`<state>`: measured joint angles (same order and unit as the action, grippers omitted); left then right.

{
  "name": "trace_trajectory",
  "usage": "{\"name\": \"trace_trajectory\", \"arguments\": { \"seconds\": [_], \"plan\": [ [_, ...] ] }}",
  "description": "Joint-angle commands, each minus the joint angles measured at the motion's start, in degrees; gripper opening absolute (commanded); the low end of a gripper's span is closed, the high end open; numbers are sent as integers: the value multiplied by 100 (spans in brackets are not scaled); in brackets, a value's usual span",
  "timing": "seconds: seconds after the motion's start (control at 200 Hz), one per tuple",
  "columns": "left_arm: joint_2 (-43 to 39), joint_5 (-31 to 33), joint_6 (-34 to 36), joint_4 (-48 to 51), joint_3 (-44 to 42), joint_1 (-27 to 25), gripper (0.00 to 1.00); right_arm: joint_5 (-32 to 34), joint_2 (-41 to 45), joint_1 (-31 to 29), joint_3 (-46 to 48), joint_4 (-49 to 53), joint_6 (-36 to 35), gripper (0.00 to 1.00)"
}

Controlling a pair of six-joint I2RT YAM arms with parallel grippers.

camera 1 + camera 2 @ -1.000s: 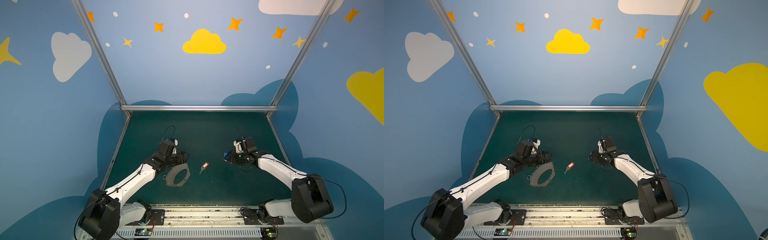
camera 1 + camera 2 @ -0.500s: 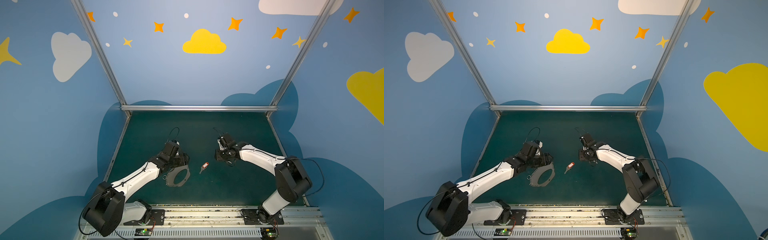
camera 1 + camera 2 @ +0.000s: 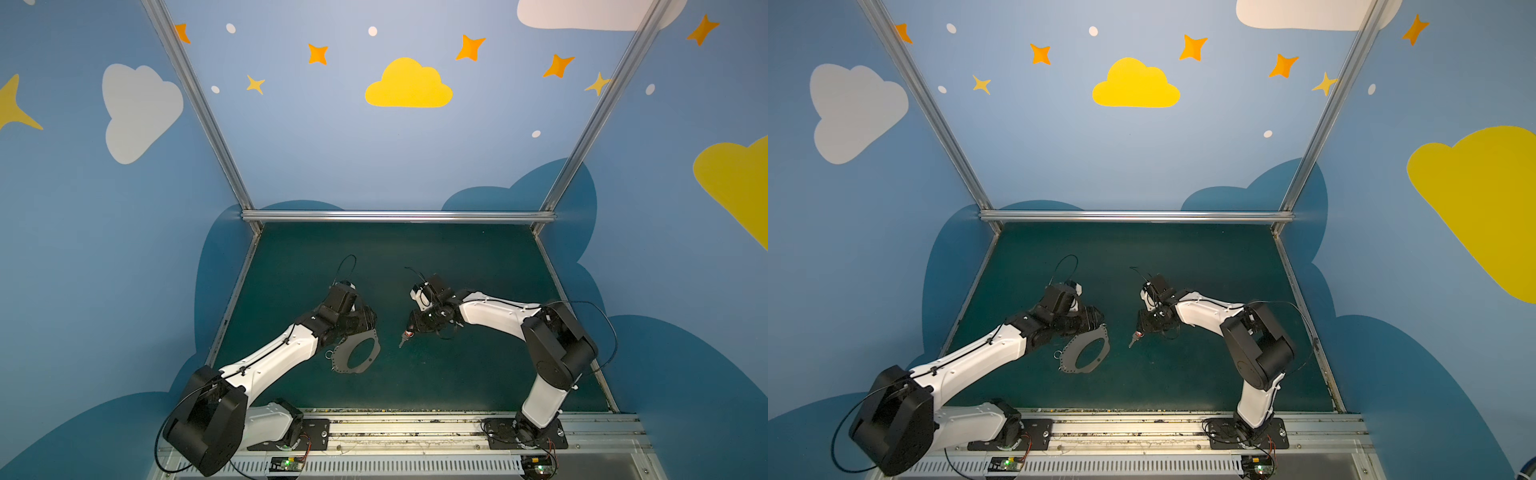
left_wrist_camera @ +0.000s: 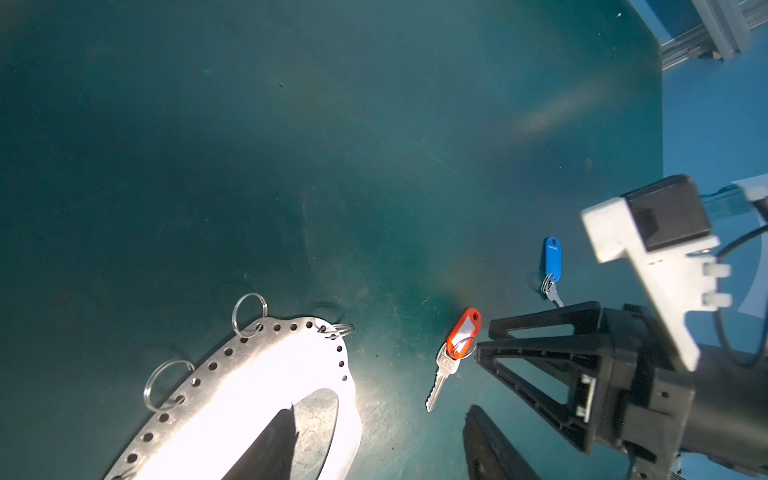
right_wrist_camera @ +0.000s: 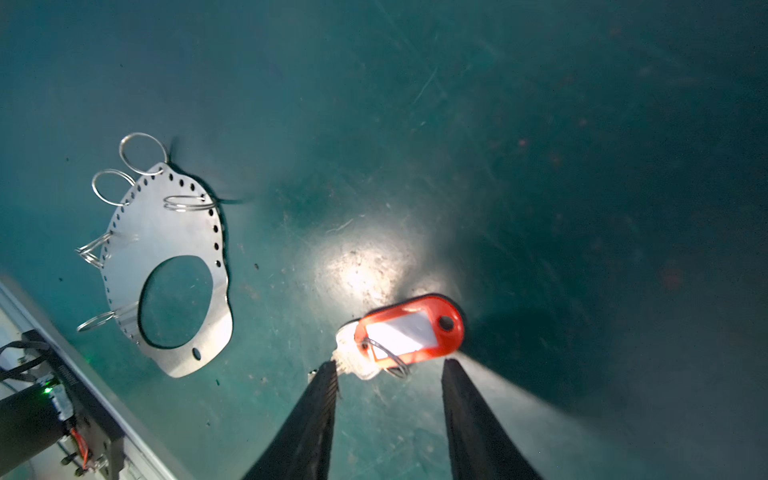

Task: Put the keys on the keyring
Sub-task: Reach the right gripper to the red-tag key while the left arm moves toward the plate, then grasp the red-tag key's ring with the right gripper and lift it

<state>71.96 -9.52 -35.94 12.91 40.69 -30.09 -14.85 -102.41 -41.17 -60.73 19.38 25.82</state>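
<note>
The keyring [image 3: 341,362] [image 3: 1071,362], a flat grey plate with wire rings on its rim, lies on the green mat. My left gripper [image 3: 365,322] [image 4: 381,409] is open at its far edge, one finger [image 4: 270,449] over the plate [image 4: 249,374]. The red-tagged key [image 3: 405,337] [image 3: 1134,338] [image 5: 409,328] lies to the right of the plate [image 5: 166,224]. My right gripper [image 3: 413,328] [image 5: 388,363] is open, its fingertips either side of that key's ring end, close to the mat. In the left wrist view the blue-tagged key [image 4: 552,259] lies just beyond the red one [image 4: 463,332]; the right arm hides it in both top views.
The mat [image 3: 457,374] is boxed by blue walls and an aluminium rail [image 3: 395,216] at the back. Both arm bases sit on the front rail [image 3: 415,428].
My right arm has swung in from the right to the red-tagged key, and its jaws have narrowed a little. My left gripper has edged further over the keyring.
</note>
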Motion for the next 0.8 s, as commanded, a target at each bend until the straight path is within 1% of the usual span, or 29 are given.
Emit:
{"name": "trace_trajectory", "arguments": {
  "seconds": [0.0,0.075,0.125,0.22,0.365,0.446,0.696,0.796],
  "plan": [
    [-19,108,-71,139,88,-19,66,-214,-159,-70,32,-142,-90,44],
    [-27,125,-71,194,106,-15,66,-216,-254,-113,-29,-126,-120,38],
    [-28,134,-71,220,123,-16,66,-278,-288,-138,-73,-106,-149,29],
    [-40,164,-81,280,158,-15,66,-292,-229,-156,-73,-98,-165,15],
    [-28,165,-95,280,184,-15,66,-317,-24,-169,-62,-70,-185,3],
    [10,153,-95,286,218,-19,66,-367,91,-170,-62,-61,-180,0],
    [46,23,-72,229,275,-15,66,-318,538,-160,-112,104,-167,0],
    [-3,-186,-69,38,253,-15,67,-300,712,-157,-147,198,-267,0]
  ]
}}
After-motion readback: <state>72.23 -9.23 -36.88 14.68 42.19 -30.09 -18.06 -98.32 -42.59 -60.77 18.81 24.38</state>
